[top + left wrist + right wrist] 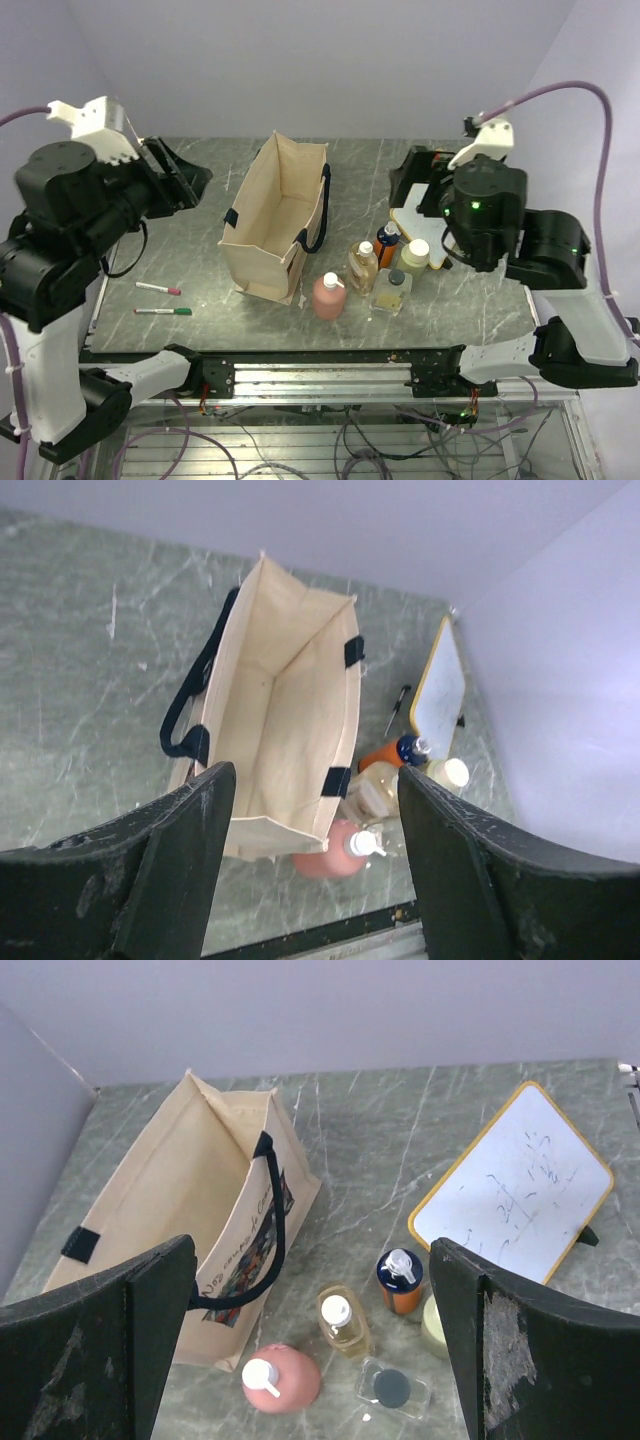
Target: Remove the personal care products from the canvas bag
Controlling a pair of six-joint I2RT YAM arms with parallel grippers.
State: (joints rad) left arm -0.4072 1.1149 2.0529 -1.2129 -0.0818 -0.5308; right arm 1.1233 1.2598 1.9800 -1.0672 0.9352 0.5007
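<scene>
The canvas bag [278,215] carries a colourful print with cursive lettering on its right side, too small to read; the whiteboard [512,1192] bears faint scribbles, also illegible. Both arms are raised above the desk [200,250], one at each side, wrists angled down toward the middle. The left fingers [180,870] and the right fingers [540,1350] are spread wide, holding nothing. The beige bag stands upright mid-desk, mouth open, navy handles drooping. Just right of it cluster the pink bottle [329,296], yellowish bottle [363,266], orange bottle [387,243], pale jar [414,256] and squarish bottle [392,290].
</scene>
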